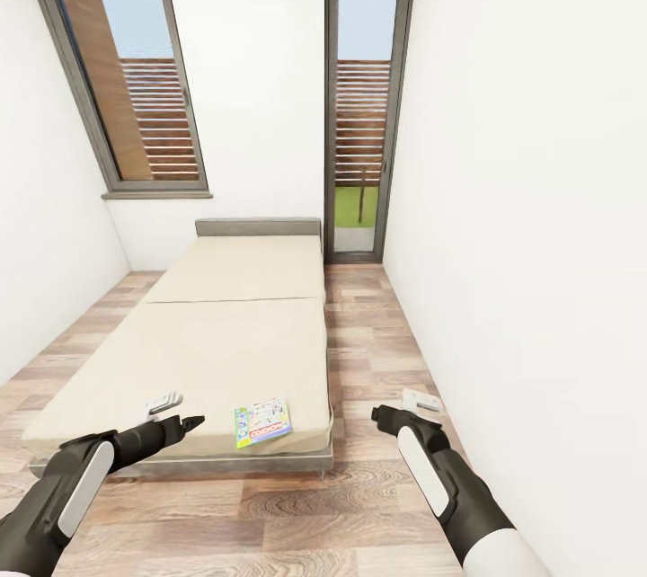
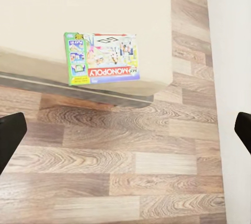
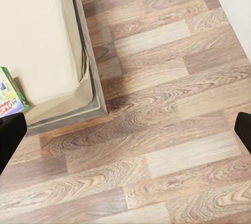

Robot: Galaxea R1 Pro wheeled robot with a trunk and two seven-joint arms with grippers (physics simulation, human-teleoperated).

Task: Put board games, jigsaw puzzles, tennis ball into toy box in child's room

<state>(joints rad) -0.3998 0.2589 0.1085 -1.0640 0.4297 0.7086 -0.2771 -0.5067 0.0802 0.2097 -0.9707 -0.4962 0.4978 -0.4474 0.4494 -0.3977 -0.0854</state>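
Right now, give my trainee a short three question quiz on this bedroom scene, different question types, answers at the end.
1. True or false: the board game lies at the bed's headboard end.
2. Multiple choice: where does the game sit on the mattress? A) centre B) the near corner, by the foot edge C) hanging off the far side
3. Fill in: the left gripper and right gripper are both ___, holding nothing.

Key
1. False. It lies at the end nearest the robot.
2. B.
3. Open: in each wrist view the fingertips sit wide apart over bare floor.
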